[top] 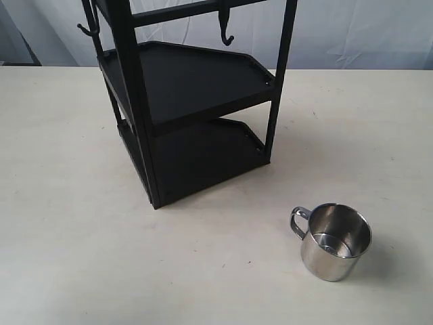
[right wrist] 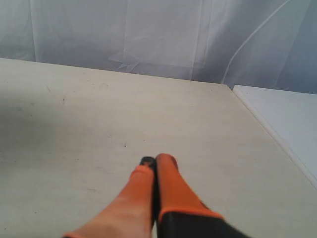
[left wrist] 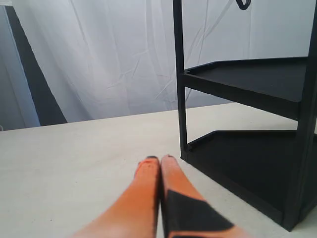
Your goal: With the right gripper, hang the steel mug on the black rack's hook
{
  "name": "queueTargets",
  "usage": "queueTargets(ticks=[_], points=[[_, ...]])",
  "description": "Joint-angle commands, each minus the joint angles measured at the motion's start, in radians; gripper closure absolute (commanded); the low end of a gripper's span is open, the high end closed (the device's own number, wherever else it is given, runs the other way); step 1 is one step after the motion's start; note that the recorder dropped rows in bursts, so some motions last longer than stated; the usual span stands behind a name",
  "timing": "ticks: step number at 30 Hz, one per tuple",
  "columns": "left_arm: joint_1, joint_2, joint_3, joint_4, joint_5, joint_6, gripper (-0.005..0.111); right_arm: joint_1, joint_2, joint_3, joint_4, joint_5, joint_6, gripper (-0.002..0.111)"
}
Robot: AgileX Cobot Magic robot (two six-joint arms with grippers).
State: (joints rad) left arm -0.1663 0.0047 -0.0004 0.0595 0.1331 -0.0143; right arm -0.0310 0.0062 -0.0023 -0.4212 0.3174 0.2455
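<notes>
Each gripper, left gripper (left wrist: 159, 159) and right gripper (right wrist: 156, 160), has bright orange tapered fingers with black patches.

A pale cream counter (top: 74, 223) fills the scene, lightly scuffed and evenly lit. Behind it hangs a wrinkled white curtain (left wrist: 114, 59), with a dark gap (left wrist: 37, 94) at one edge beside a grey panel
</notes>
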Motion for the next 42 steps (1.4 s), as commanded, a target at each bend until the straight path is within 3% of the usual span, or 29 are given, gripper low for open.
queueTargets(ticks=[1,8,11,15,22,31,35,37,40,42], points=[[-0.005,-0.005,0.000,0.005,-0.005,-0.002,0.105,0.003,-0.006,0.002,-0.016,-0.007,0.000,0.108],[-0.005,-0.005,0.000,0.005,-0.005,-0.002,0.105,0.003,-0.006,0.002,-0.026,-0.007,0.000,0.108],[-0.005,-0.005,0.000,0.005,-0.005,-0.002,0.105,0.003,-0.006,0.002,-0.178,-0.033,-0.011,0.108],[-0.005,-0.005,0.000,0.005,-0.005,-0.002,0.105,0.003,-0.006,0.002,-0.294,-0.125,-0.011,0.108],[-0.005,-0.005,0.000,0.005,-0.005,-0.002,0.105,0.003,-0.006,0.002,-0.289,-0.343,-0.007,0.108],[-0.005,-0.005,0.000,0.005,-0.005,-0.002,0.105,0.003,-0.006,0.002,0.072,-0.921,0.107,0.108],[-0.005,-0.005,0.000,0.005,-0.005,-0.002,0.105,0.003,-0.006,0.002,0.292,-1.272,0.308,0.108],[-0.005,-0.005,0.000,0.005,-0.005,-0.002,0.105,0.003,-0.006,0.002,0.434,-1.252,0.422,0.108],[-0.005,-0.005,0.000,0.005,-0.005,-0.002,0.105,0.003,-0.006,-0.006,0.611,-1.101,0.757,0.108],[-0.005,-0.005,0.000,0.005,-0.005,-0.002,0.105,0.003,-0.006,-0.006,0.636,-0.992,0.933,0.108]])
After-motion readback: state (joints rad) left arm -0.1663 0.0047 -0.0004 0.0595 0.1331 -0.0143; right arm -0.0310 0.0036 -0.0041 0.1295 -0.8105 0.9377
